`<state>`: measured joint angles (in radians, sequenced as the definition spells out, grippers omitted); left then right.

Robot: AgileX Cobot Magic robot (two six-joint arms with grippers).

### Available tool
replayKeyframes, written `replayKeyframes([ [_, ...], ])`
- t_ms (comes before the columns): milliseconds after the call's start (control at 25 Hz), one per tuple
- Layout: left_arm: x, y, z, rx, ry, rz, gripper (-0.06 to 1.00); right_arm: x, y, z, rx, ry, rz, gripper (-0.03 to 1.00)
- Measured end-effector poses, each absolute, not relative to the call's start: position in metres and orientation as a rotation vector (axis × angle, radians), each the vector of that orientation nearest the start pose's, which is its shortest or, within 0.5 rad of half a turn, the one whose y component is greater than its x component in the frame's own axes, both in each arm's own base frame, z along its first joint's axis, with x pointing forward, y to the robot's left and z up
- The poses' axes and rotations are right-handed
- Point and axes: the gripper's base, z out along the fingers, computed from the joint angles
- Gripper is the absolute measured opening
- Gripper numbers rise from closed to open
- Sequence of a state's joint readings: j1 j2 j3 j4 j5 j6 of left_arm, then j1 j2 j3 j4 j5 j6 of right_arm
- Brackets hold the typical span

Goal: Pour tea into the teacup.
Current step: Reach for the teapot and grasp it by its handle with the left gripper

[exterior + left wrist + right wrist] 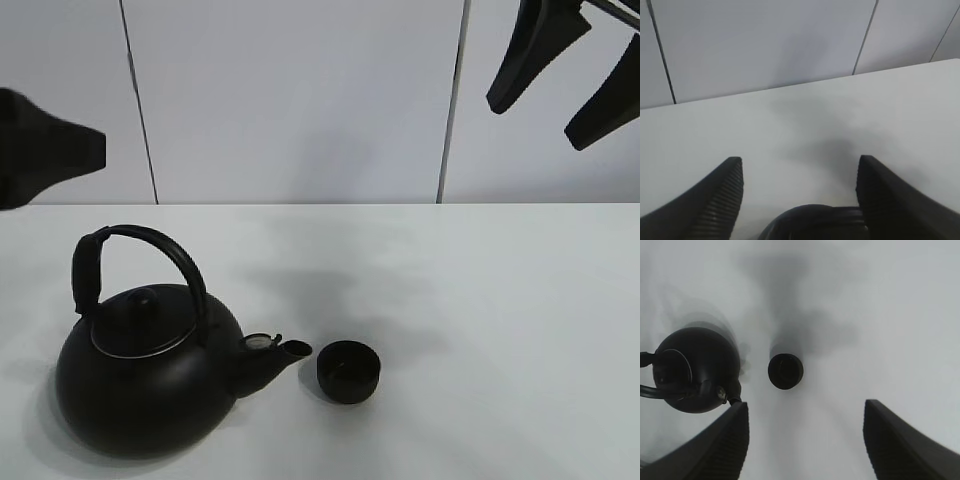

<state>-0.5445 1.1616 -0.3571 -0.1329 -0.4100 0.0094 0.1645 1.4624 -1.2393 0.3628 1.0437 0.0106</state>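
- Low in the middle of the exterior high frame, the teacup (349, 371) stands upright on the white bench (500, 330), open mouth up; its inside is too dark to tell what it holds.
- Just left of it, in the lower left of the frame, sits the big round black kettle (150, 370). Its spout (290, 350) points right at the teacup, and a narrow strip of bench shows between the two, so they do not touch.
- The kettle's arched handle (150, 250) stands upright over the lid (140, 320), which is seated on the body.
- At the left edge of the frame, well above the kettle, the left gripper (799, 160) shows only as a dark shape against the wall (300, 100). In the left wrist view its jaws stand wide apart and hold nothing, with part of the handle's black curve in view between the two ribbed fingers (720, 200).
- In the upper right corner of the frame the right gripper (536, 124) hangs high, well apart from the teacup and the kettle. Its jaws are spread and empty.
- The right wrist view looks down on the bench, with the teacup ahead of the gap between the ribbed fingers and the kettle off to one side.
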Motion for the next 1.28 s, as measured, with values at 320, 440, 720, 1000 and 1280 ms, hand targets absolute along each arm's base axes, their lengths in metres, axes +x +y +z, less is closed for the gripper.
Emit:
replayKeyframes([
  [320,0.164,-0.098,0.188,0.472,1.752,-0.381,0.46,0.287,0.076,0.317,-0.041,2.722,0.523,0.45],
  [440,0.166,-0.100,0.174,0.493,1.794,-0.372,0.46,0.288,0.075,0.317,-0.044,2.721,0.515,0.45],
  [720,0.175,-0.105,0.162,0.521,1.746,-0.346,0.46,0.288,0.075,0.317,-0.049,2.721,0.508,0.45],
  [1000,0.182,-0.108,0.141,0.549,1.749,-0.303,0.46,0.288,0.075,0.317,-0.052,2.719,0.505,0.45],
  [1280,0.190,-0.099,0.120,0.434,1.858,-0.203,0.46,0.288,0.075,0.317,-0.060,2.716,0.502,0.45],
])
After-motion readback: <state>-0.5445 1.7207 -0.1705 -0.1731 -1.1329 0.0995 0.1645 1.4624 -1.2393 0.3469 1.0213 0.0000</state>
